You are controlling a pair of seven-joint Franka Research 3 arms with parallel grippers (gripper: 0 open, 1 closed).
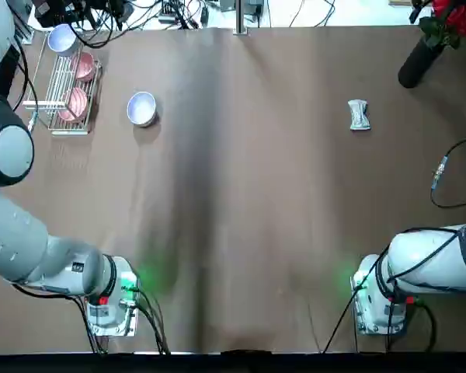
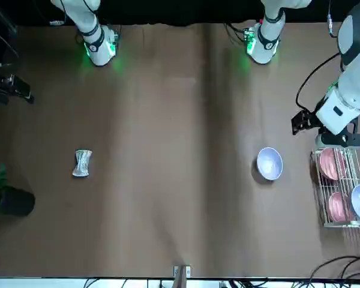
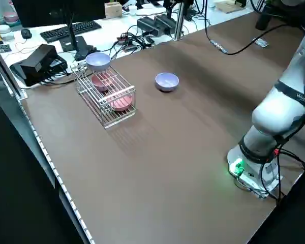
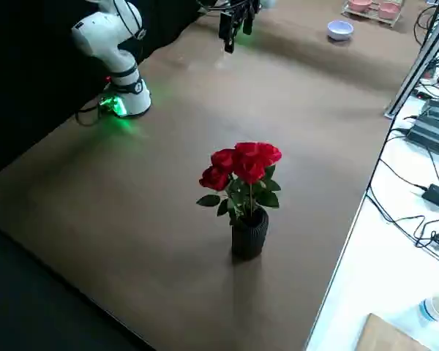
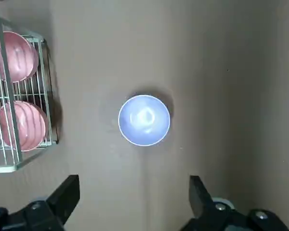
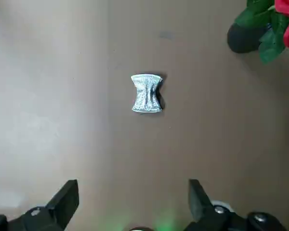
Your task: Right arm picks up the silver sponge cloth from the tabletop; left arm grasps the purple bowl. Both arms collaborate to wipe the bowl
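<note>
You're at the very start here, by the look of it: nothing gripped, nothing wiped. The small round pale lavender bowl (image 5: 144,120) sits upright on the wide flat matte brown tabletop (image 1: 248,194), over on your left side, just beside the silver wire rack (image 1: 63,92) with its pink bowls (image 5: 22,126). And there's your left gripper (image 5: 135,197), up above the table near that rack, fingers spread wide, nothing between them!

Across to your right, well apart from the bowl, lies the shiny silver-grey bow-tie-shaped sponge cloth (image 6: 147,93), flat on the table, with the black ribbed vase of red roses (image 4: 249,232) farther out beyond it. Your right gripper (image 6: 134,199) is over the table too, released, fingers parted and empty.

So it's all left to play for: cloth up with the right, bowl up with the left, then the pair brought together for the wipe. Your next call, I'd judge, is lowering each open gripper onto its own target. Watch that narrow waist on the cloth; it looks the natural place to pinch. And mind the bowl, which could tip if you catch its rim unevenly.
</note>
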